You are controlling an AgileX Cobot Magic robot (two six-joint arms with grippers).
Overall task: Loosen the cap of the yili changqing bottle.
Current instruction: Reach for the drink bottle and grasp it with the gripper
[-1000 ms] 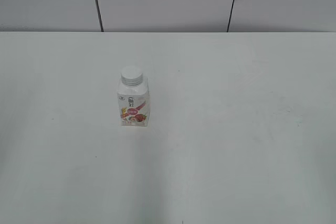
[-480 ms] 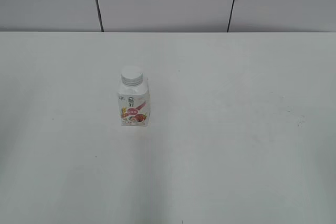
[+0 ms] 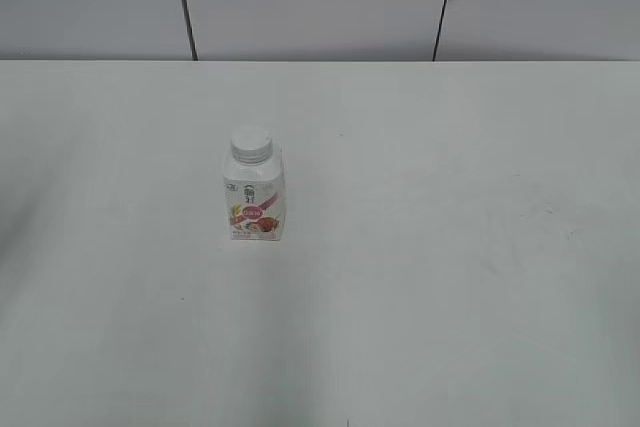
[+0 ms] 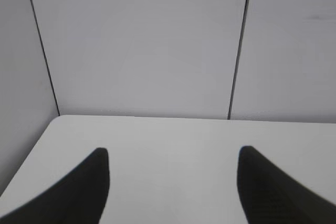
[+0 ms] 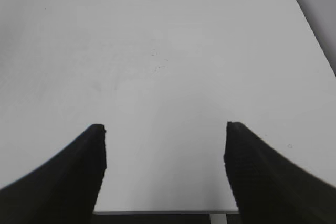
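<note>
The yili changqing bottle, small and white with a red and pink fruit label, stands upright on the white table, left of centre in the exterior view. Its white cap sits on the neck. Neither gripper shows in the exterior view. In the left wrist view my left gripper is open and empty over bare table near the back wall. In the right wrist view my right gripper is open and empty over bare table near an edge. The bottle shows in neither wrist view.
A grey panelled wall with dark vertical seams runs behind the table. The left wrist view shows the table's left corner. The right wrist view shows the table's edge below the jaws.
</note>
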